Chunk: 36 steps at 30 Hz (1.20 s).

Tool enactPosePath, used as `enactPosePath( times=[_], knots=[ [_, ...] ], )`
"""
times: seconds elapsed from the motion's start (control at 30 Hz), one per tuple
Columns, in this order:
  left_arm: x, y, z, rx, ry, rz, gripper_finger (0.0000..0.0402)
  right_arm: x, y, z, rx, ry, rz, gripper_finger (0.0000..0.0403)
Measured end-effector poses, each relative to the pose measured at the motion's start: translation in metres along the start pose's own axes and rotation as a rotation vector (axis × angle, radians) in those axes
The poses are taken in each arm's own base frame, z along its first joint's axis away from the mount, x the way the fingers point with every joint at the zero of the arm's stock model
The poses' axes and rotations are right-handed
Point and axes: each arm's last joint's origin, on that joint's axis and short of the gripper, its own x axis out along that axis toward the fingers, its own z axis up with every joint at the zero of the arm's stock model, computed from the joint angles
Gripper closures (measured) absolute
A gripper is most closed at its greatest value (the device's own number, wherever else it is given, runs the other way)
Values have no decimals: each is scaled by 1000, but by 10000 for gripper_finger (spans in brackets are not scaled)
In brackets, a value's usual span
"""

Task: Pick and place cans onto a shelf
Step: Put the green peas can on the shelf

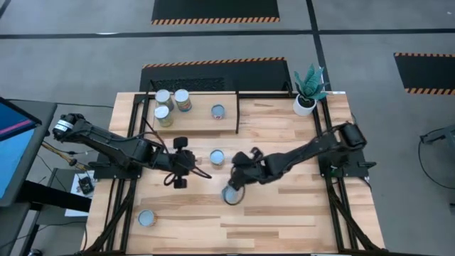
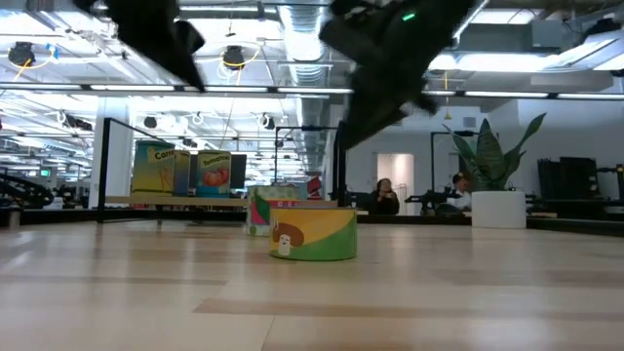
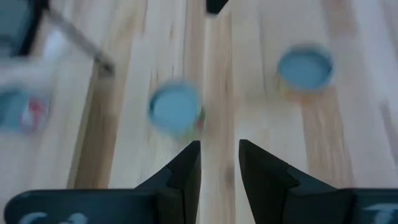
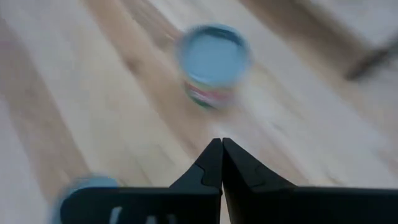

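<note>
A: High view: what sits on the wood worktop?
B: Four cans on the shelf, upper middle; three lower down. Grey floor all round.
A: The claws?
B: Left claw a bit open, empty. Right claw closed, empty.

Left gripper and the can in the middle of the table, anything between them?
Nothing: the left wrist view shows bare tabletop between the left gripper and the can.
</note>
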Motion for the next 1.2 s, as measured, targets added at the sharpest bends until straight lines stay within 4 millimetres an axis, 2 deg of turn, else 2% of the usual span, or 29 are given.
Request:
enactPosePath(
  times=[0.17,0.3,0.43,0.63,0.93,1.0,1.2],
  knots=[
    [22,-5,8,71,-166,-53,304,-40,-10,-23,-79,37,-165,379],
    [42,-2,12,77,-197,-33,304,-66,-20,-44,-39,98,-282,379],
    [64,6,14,79,-184,-34,301,-82,-21,-62,12,106,-348,378],
    [90,21,20,52,-120,-130,276,-89,-9,-83,53,100,-341,378],
    [84,35,30,80,-61,-102,238,-88,-1,-96,100,98,-332,378],
    [84,35,25,96,-19,-104,237,-85,-1,-96,105,98,-338,378],
    [106,31,13,162,84,-128,237,-77,0,-93,115,96,-340,378]
  ],
)
